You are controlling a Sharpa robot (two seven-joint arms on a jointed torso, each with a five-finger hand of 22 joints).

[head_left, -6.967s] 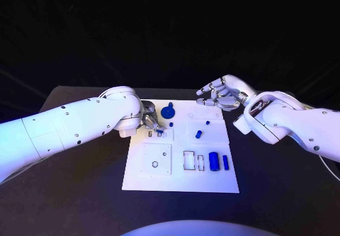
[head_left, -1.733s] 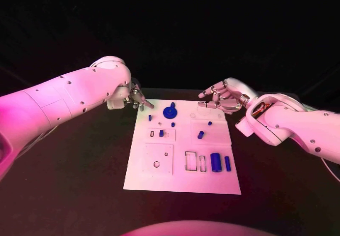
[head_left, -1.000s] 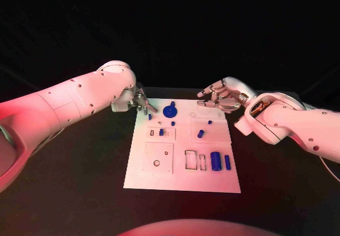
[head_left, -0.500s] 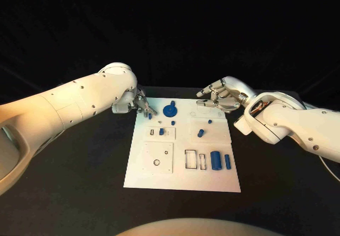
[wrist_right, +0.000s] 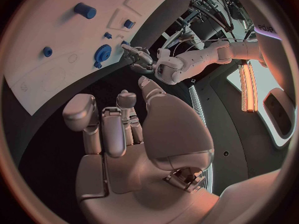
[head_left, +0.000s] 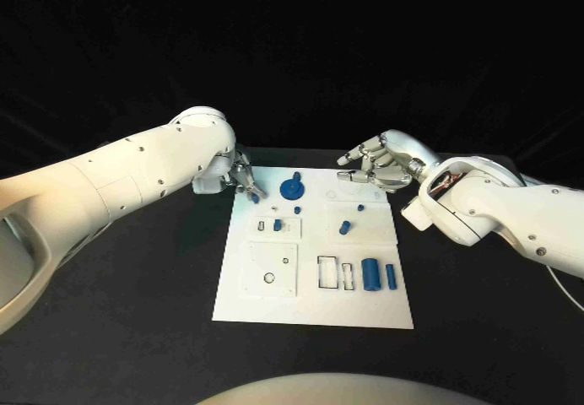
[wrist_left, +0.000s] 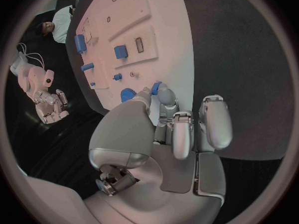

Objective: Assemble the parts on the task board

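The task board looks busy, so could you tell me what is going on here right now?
The robot is assembling small blue parts on the white task board. Its left hand is at the board's far left corner, pinching a small blue piece between its fingertips. The right hand hovers over the far right corner with its fingers curled, holding nothing. Several blue parts, including a round blue knob, sit on the board.

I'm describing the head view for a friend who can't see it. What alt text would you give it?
Two white robot arms reach over a white task board on a black table, small blue parts scattered across it. The left hand pinches a small blue part at the board's far left corner; the right hand hovers, holding nothing, at the far right corner.
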